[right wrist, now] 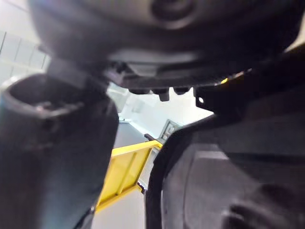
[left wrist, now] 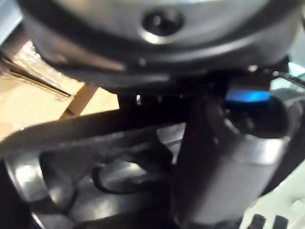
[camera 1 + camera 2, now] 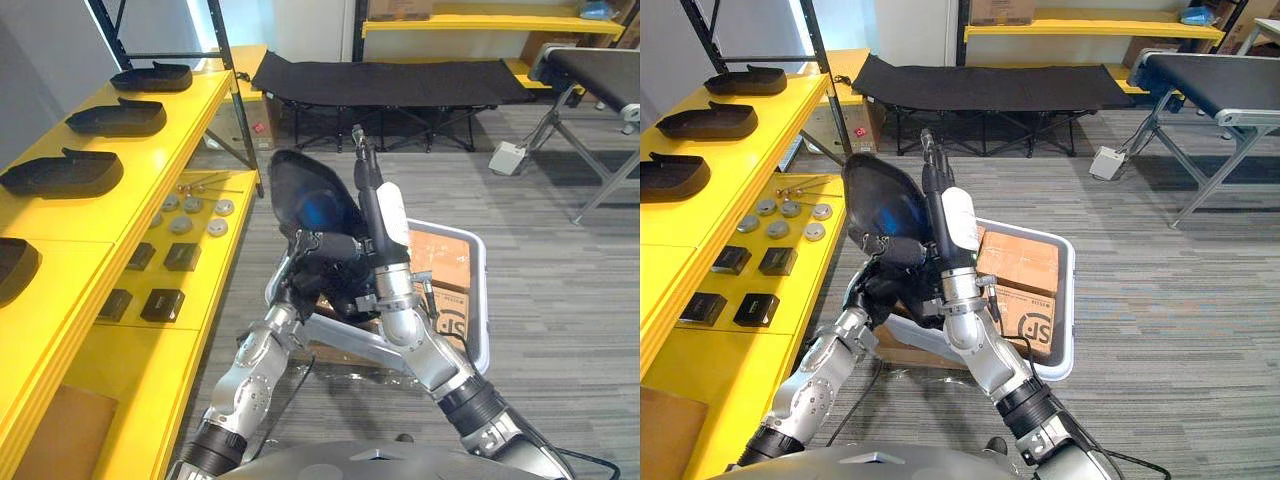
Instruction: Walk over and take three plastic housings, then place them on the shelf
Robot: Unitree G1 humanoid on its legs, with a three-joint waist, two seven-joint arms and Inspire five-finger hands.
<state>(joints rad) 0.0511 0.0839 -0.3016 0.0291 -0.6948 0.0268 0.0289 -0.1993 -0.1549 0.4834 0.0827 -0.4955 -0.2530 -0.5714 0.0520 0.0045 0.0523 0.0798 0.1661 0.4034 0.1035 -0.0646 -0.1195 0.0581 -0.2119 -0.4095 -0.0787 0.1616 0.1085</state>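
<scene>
A black plastic housing (image 3: 308,198) is held up in front of me between both hands, above a white bin (image 3: 482,300). My left hand (image 3: 322,250) grips its lower edge with curled fingers. My right hand (image 3: 388,240) lies along the housing's right side, fingers pointing straight up, a white cover on the back of the hand. In the right wrist view the housing (image 1: 238,167) sits close past the hand. Several more black housings (image 3: 116,118) lie in a row on the top of the yellow shelf (image 3: 175,130) at my left.
The bin holds a cardboard box (image 3: 440,258). The shelf's lower level carries small black boxes (image 3: 163,303) and round metal discs (image 3: 192,214). A black folding cot (image 3: 390,80) stands ahead, a conveyor (image 3: 600,75) at the far right. Grey carpet lies to the right.
</scene>
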